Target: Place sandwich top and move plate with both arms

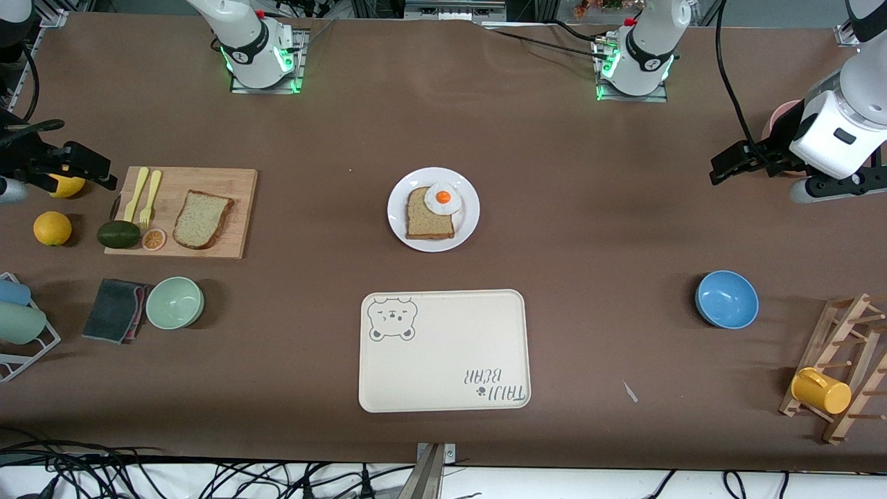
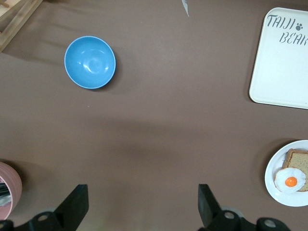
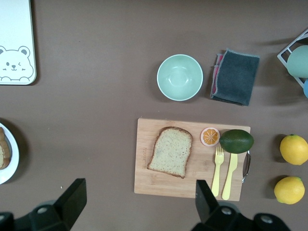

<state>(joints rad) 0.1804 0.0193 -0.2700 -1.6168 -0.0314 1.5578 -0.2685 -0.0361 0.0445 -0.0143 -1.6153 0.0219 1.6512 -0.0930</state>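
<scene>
From the front camera I see the plate [image 1: 433, 209] near the middle of the bench [image 1: 554, 208], carrying a darker bread slice [image 1: 429, 215] with a fried egg [image 1: 442, 197] on top. The sandwich top [image 1: 202, 219] lies flat on a wooden cutting board [image 1: 208, 181] toward the right arm's end, beside an orange slice [image 1: 153, 239], an avocado [image 1: 118, 234] and a yellow fork and knife [image 1: 145, 194]. The cream bear tray [image 1: 443, 350] sits nearer the camera than the plate. The right gripper [image 1: 73, 166] hangs over the lemons at its end of the bench; the left gripper [image 1: 734, 163] hangs over bare bench at the other end — both arms wait well apart from the plate.

On the left wrist camera, I see the jaws of the left gripper [image 2: 139, 204] standing wide apart with nothing between them, over bare bench. A blue bowl [image 2: 90, 62] and the plate [image 2: 272, 175] show farther off.

On the right wrist camera, the right gripper [image 3: 139, 202] also has its jaws apart and empty. The sandwich top [image 3: 171, 151] rests on the cutting board [image 3: 149, 178], with a green bowl [image 3: 179, 77] and a grey cloth [image 3: 236, 77] near it.
</scene>
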